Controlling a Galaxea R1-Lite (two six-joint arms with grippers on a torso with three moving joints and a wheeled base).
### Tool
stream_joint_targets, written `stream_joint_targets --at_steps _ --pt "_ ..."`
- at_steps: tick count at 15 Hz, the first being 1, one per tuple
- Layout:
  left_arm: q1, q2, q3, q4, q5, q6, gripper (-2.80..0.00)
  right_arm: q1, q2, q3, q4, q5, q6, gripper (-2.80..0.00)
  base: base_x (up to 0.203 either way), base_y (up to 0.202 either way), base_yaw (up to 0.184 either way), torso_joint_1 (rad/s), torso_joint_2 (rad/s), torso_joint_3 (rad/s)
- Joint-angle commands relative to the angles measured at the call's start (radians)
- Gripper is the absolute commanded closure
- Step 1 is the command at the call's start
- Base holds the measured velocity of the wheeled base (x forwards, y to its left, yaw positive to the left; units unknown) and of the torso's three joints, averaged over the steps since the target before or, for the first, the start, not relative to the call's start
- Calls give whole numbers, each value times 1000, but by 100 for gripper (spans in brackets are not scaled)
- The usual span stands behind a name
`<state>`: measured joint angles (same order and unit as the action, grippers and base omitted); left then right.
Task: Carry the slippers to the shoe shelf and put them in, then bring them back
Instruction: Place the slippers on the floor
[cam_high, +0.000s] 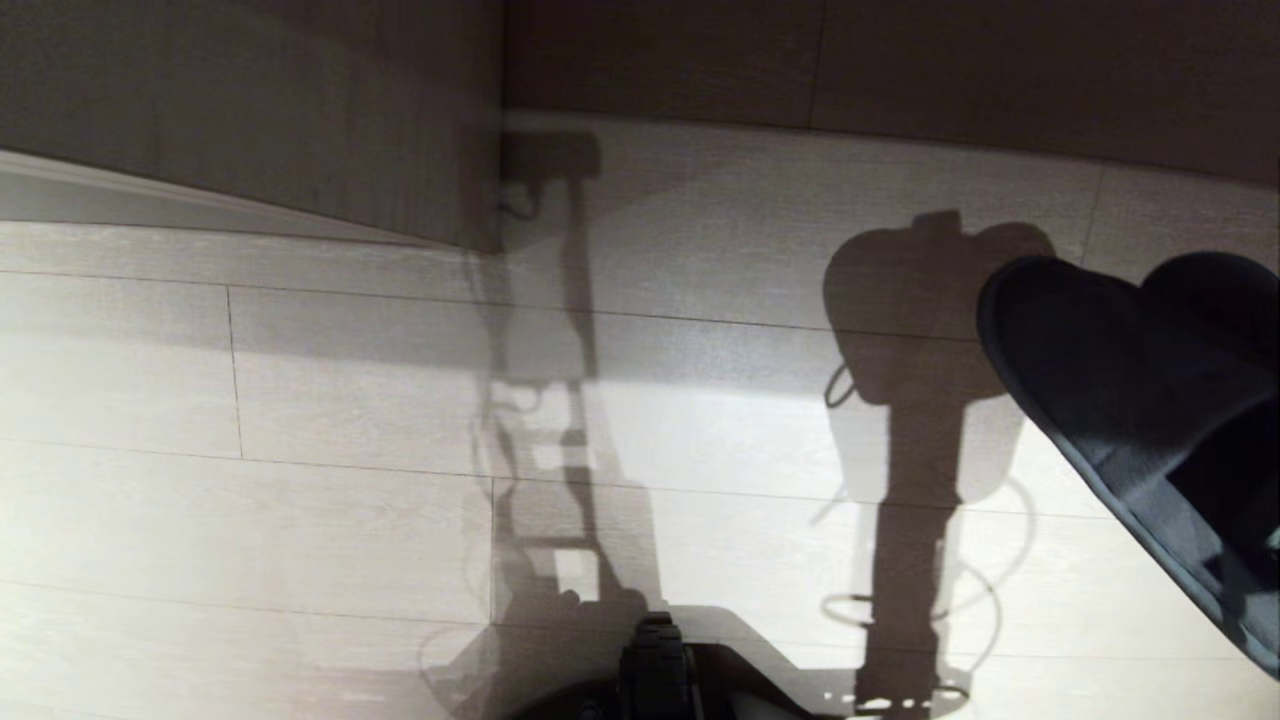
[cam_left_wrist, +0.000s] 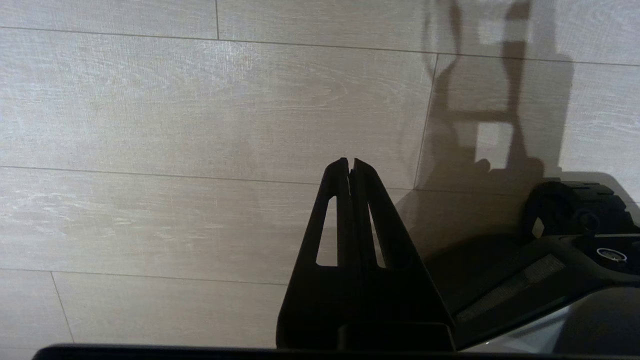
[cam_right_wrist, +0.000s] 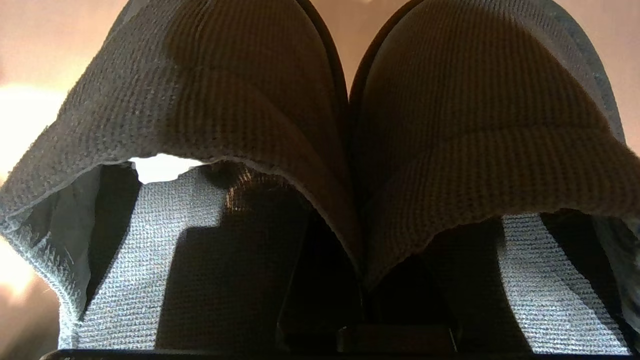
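The slippers, a dark navy pair, hang in the air at the right edge of the head view, above the floor. In the right wrist view the two knitted toe bands lie side by side, with their inner edges pressed together. My right gripper is shut on the slippers where those edges meet, and its fingers are mostly hidden by the fabric. My left gripper is shut and empty, hanging over the bare floor. A beige wood-grain panel stands at the upper left; I cannot tell whether it belongs to the shoe shelf.
Pale wood-look floor planks fill most of the head view, crossed by my own shadow. A darker wall face runs along the top. My black base shows at the bottom middle, and as the base beside the left gripper.
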<state>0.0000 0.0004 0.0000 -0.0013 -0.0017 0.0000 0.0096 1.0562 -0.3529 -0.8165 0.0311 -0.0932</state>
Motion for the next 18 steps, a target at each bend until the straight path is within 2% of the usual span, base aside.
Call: stream_joint_targets --at_steps 1,4,8,11,18 --pt "0 0 0 0 0 0 0 2 293 -63 -221 0 -3 0 0 0 0 0 0 0" --pt "0 0 0 0 0 0 0 6 446 -157 -444 4 -13 0 0 0 0 0 0 0" --pt "0 0 0 0 0 0 0 9 549 -197 -490 8 -8 0 0 0 0 0 0 0" --pt "0 0 0 0 0 0 0 9 672 -248 -620 14 -2 0 0 0 0 0 0 0" --pt "0 0 0 0 0 -1 0 9 875 -509 -687 53 4 0 0 0 0 0 0 0"
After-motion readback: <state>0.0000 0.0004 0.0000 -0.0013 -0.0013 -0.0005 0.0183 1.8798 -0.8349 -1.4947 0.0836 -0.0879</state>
